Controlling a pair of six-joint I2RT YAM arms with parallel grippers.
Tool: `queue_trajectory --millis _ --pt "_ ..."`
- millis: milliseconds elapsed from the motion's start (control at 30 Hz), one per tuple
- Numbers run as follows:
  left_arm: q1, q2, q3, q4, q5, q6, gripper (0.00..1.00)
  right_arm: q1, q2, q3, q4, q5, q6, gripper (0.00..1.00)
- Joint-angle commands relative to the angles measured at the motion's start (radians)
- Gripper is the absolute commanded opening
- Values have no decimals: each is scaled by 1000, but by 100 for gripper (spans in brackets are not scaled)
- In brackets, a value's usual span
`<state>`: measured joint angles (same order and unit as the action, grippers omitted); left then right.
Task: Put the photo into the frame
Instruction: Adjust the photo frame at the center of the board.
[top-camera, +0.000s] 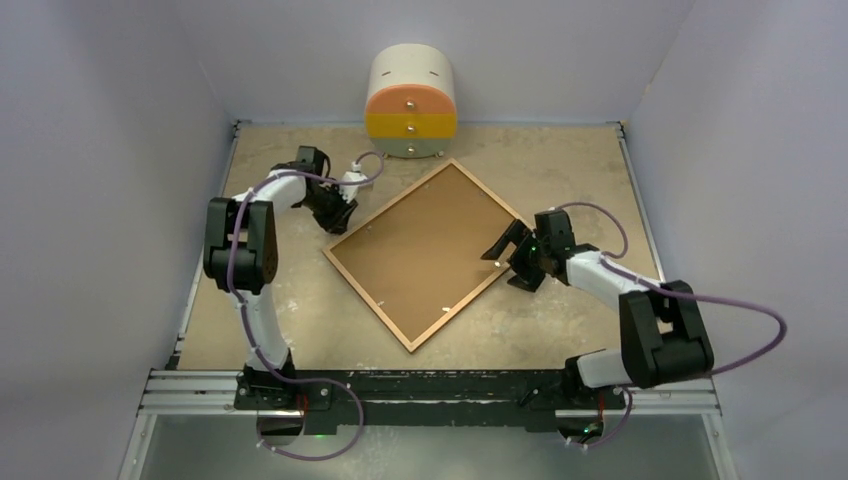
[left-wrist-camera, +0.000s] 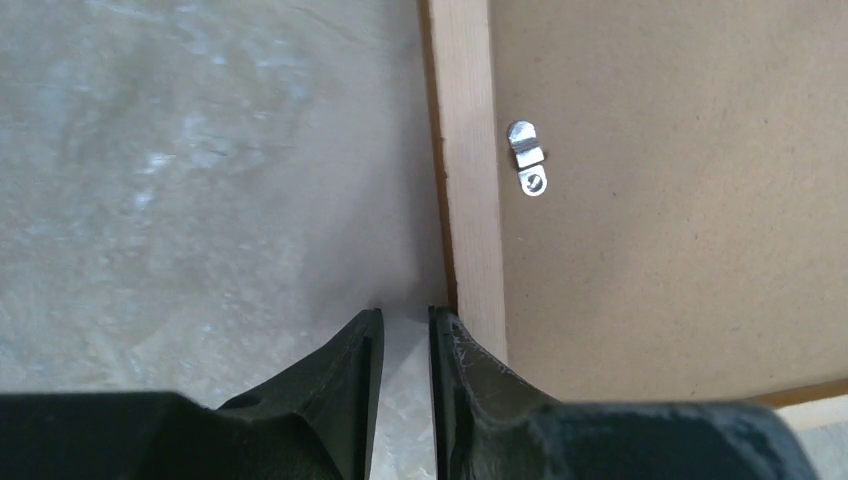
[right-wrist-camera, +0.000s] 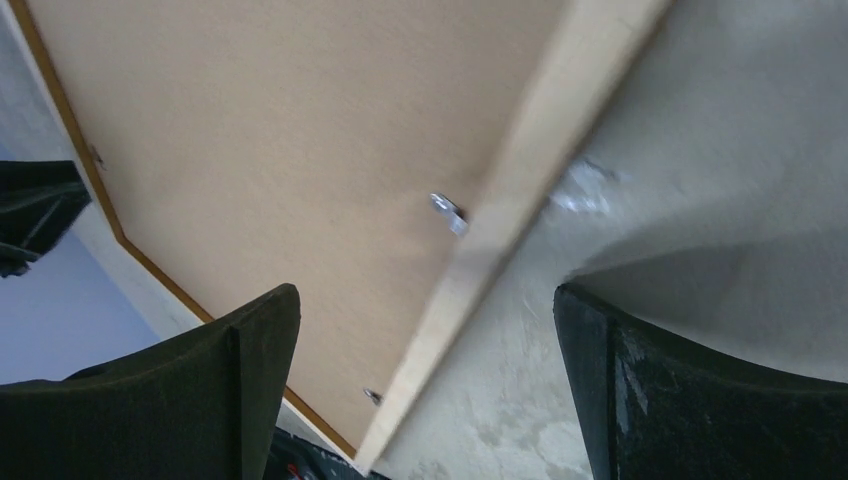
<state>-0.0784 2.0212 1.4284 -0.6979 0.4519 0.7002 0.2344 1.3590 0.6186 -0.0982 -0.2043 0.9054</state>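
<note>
Two arms flank the frame (top-camera: 369, 301), which lies back-up and turned like a diamond in the middle of the table (top-camera: 570, 165), with the brown backing board (top-camera: 425, 250) seated inside its rails. The photo shows in no view. It may lie under the board, but that cannot be told from here.

The left gripper (left-wrist-camera: 405, 318) sits at the frame's left corner, left of centre in the overhead view. Its fingers are nearly together with only a thin slot of bare table between them, pinching nothing, and the right-hand finger is just against the outer side of the pale rail. The right gripper (right-wrist-camera: 425, 300) has its fingers spread wide over the frame's right rail, one above the board and one above the table, and holds nothing.

The step in hand looks like turning the frame on the table. To do it well, the left fingers should push the rail so the frame turns. The right should then close on its rail and swing it, rather than push on the board.
</note>
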Motion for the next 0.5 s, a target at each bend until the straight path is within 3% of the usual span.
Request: queue_trajectory --millis 0,267,467 --pt "-79 -61 -116 -83 46 71 26 -1 121 84 134 -109 12 99" --pt "-146 -180 -276 -212 104 216 23 0 180 182 117 -77 -8 99" --pt "-149 -224 -302 -255 178 233 23 0 215 231 102 -70 -33 99"
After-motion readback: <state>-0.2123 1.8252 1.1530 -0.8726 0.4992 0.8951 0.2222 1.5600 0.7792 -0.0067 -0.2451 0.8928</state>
